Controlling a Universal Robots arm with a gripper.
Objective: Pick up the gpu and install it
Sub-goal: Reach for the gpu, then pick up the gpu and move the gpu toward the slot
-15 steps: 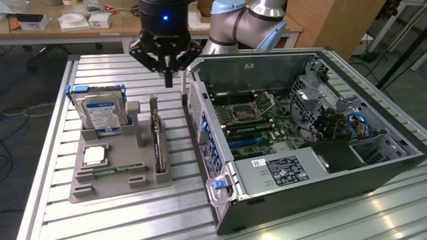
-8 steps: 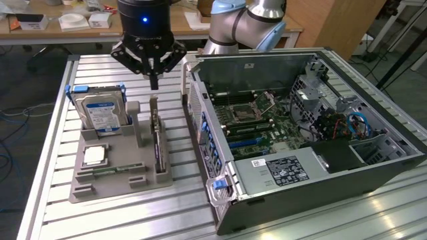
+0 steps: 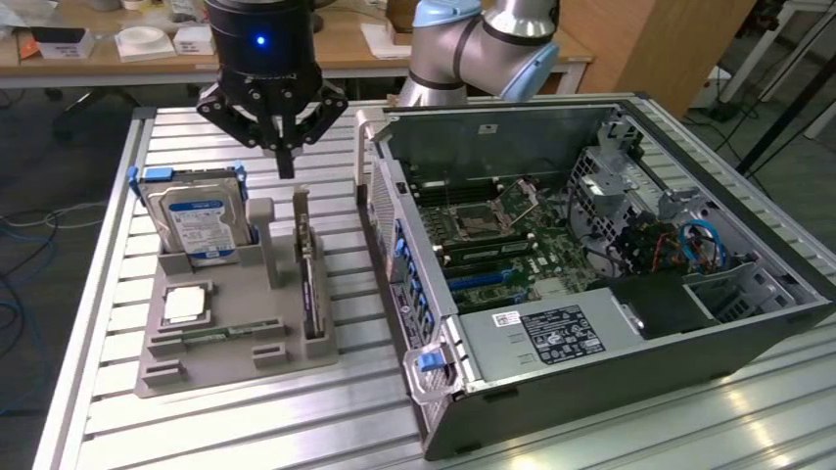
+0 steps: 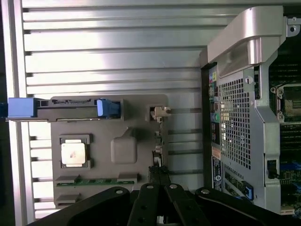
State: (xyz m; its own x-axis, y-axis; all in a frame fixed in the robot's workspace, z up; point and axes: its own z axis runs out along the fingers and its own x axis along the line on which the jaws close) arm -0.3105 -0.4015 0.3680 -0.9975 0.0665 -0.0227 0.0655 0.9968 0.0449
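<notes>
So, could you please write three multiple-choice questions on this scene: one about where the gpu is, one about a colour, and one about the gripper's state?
1. Where is the gpu?
A. standing on edge in the grey holder
B. plugged into the case
C. in the gripper

2. What colour are the rails on the hard drive?
A. red
B. blue
C. yellow

3. How is the gripper?
A. shut on the gpu
B. wide open
C. shut, holding nothing

Answers:
1 A: the gpu stands in a slot of the holder, outside the case.
2 B: blue pieces show at both sides of the drive.
3 C: the fingers meet in the air above the gpu's far end, with nothing between them.
</notes>
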